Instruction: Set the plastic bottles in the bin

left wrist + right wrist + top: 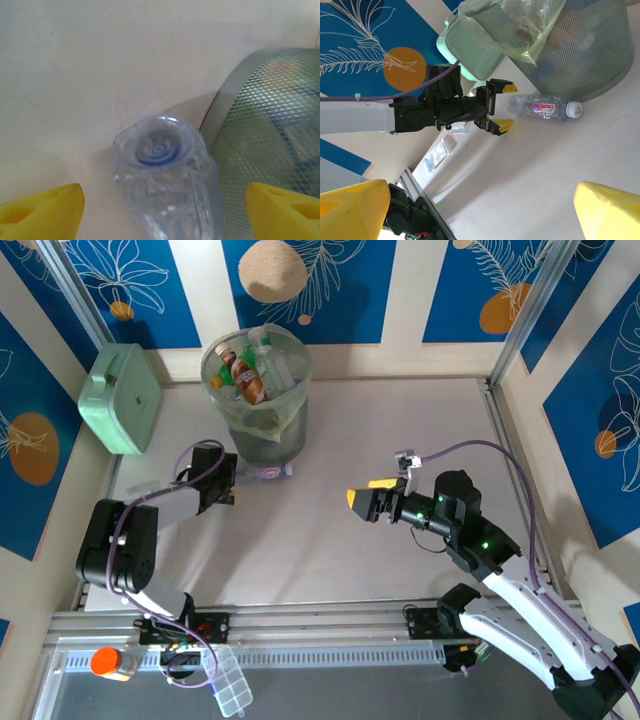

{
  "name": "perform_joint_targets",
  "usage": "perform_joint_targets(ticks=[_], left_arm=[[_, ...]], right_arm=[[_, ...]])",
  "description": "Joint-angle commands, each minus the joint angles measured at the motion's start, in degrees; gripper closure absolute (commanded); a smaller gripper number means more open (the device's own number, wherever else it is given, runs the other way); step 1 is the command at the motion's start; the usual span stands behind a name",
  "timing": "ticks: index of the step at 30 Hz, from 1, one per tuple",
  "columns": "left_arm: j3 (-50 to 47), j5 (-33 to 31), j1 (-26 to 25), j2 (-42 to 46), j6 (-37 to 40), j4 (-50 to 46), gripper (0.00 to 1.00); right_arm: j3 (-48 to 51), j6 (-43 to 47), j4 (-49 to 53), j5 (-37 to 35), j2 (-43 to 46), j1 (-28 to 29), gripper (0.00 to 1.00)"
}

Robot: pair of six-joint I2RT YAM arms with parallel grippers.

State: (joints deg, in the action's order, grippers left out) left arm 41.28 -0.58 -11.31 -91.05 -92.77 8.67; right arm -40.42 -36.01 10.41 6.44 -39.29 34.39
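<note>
Left wrist view: the left gripper [162, 202] gapes before the clear bottle [160, 165]; closing off-centre could squirt it along the bin [265, 125] at its right.

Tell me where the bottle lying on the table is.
Top view, left of centre: the bottle lies on its side beside the bin, just ahead of the left gripper.

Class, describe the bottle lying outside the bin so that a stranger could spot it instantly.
Find the tall round grey-green mesh wastebasket at the back of the pale table. At its foot lies a small clear plastic bottle with a white cap and pink-lettered label. The neighbouring bottles sit inside the basket.
</note>
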Motion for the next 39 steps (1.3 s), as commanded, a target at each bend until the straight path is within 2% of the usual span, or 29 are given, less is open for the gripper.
perform_joint_targets(ticks=[1,8,19,31,39], left_arm=[[2.58,1.24,-0.72,-3.47,-2.14,5.13,0.20],[4.03,0.20,-1.12,-7.48,-2.61,6.14,0.30],[6.32,0.67,-0.95,-9.51,2.64,4.62,0.50],[-0.44,0.01,-1.02,2.76,10.68,0.70,0.50],[-0.46,0.29,-1.01,15.21,18.16,-13.47,0.50]], right_arm=[[0.41,1.26,0.07,1.29,-0.26,-0.62,0.05],[0.60,1.12,-0.31,1.90,-0.74,-1.91,0.05],[-0.50,0.94,0.91,2.04,-0.77,-2.84,0.05],[0.64,-0.47,0.59,2.08,-0.17,-2.84,0.05],[0.58,-0.90,0.14,2.95,-0.18,-2.57,0.05]])
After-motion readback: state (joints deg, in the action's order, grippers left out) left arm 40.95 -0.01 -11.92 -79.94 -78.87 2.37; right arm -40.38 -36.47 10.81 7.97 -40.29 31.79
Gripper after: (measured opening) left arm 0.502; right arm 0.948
